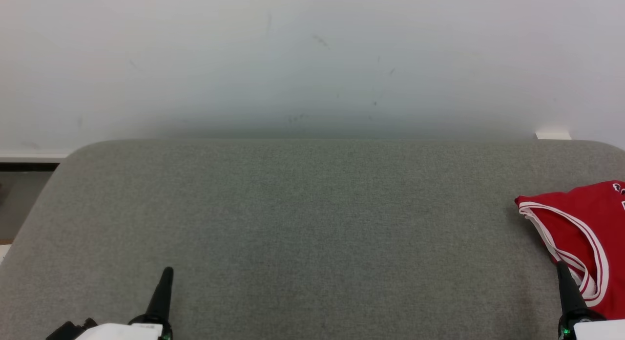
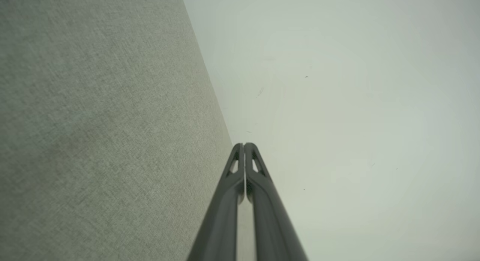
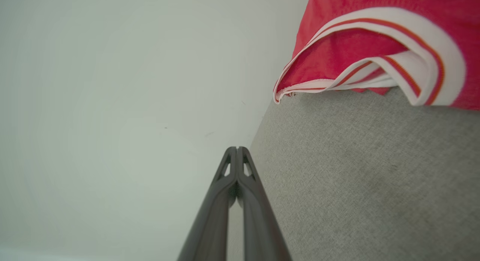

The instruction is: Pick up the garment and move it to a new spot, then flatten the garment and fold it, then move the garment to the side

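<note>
garment [image 1: 581,218]: red jersey with white-and-red striped trim, lay bunched or folded at the far right of the grey surface [image 1: 312,223], cut off by the right edge of the head view
garment position: about mid-depth on the surface, running down toward the near edge; well apart from the left side
garment pointing: a rounded corner pointed toward the robot's left; the trimmed opening gaped toward the left and near side
garment long axis: the visible part ran roughly near-to-far along the right edge; full length out of frame, so could not confirm
garment layers: several trim bands stacked at the near-left edge, top layer lifted a bit off the fabric below
left gripper [image 1: 167,272]: fingers pressed together, nothing between them, low at the near left over bare surface, tips aimed at the wall [image 1: 312,61]
right gripper [image 1: 560,265]: fingers together, empty, at the near right, just beside the garment's trimmed edge; tip overlapped the trim in the head view, contact could not be told
right wrist view: garment sat up and to the side of the fingertips, not between them
</note>
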